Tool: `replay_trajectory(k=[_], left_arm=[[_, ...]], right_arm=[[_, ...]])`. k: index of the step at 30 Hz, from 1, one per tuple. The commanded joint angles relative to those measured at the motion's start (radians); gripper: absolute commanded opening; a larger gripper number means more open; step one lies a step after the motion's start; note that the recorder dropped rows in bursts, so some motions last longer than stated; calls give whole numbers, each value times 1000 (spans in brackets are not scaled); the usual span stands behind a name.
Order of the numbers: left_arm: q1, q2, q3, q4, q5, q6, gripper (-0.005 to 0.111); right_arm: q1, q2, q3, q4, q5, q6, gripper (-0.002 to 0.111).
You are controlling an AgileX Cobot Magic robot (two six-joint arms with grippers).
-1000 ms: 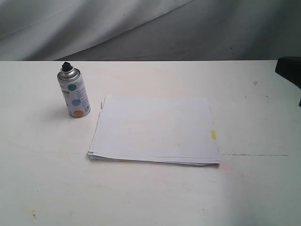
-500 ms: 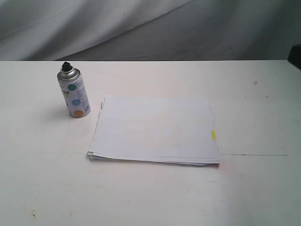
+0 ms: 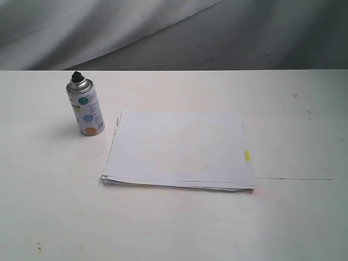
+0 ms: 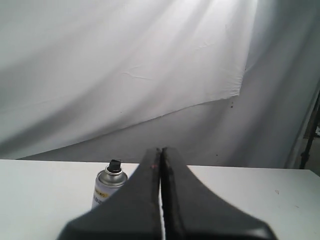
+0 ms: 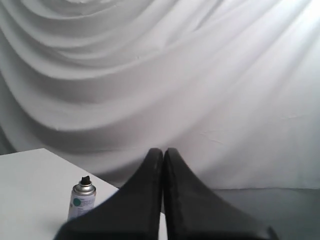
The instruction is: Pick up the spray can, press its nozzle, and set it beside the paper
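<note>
On the left of the white counter (image 3: 293,217), the small silver-topped spray can with teal, blue and orange dots (image 3: 85,111) is standing upright, its tiny black nozzle (image 3: 76,75) crowning it. It is sitting just beside the far left corner of the thin stack of white paper (image 3: 179,149), apart from it. A small yellow tab (image 3: 247,156) is showing on the stack's right edge. Grey-white draped cloth (image 3: 81,27) is hanging behind. The black left pincer (image 4: 160,150) and the black right pincer (image 5: 163,150) are both pressing their jaws together, each partly hiding the can.
</note>
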Motion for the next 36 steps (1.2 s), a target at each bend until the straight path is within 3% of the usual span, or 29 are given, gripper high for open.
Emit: replay_trajectory(k=[1,6,14,23,36], left_arm=[[-4,-53,108,0,-84,3,0],[-4,-91,244,0,-203,3,0],[-4,-196,377,-5,-218,3,0],[-4,-259,384,-5,-215,3,0],[-4,-278,384,-5,-210,3,0]], right_arm=[[0,-53,7,2,8,-7,0],[0,-63,7,0,8,-7,0],[0,-63,7,-2,7,-5,0],[0,-63,8,-2,5,-5,0],[0,-63,143,-7,5,-1,0]])
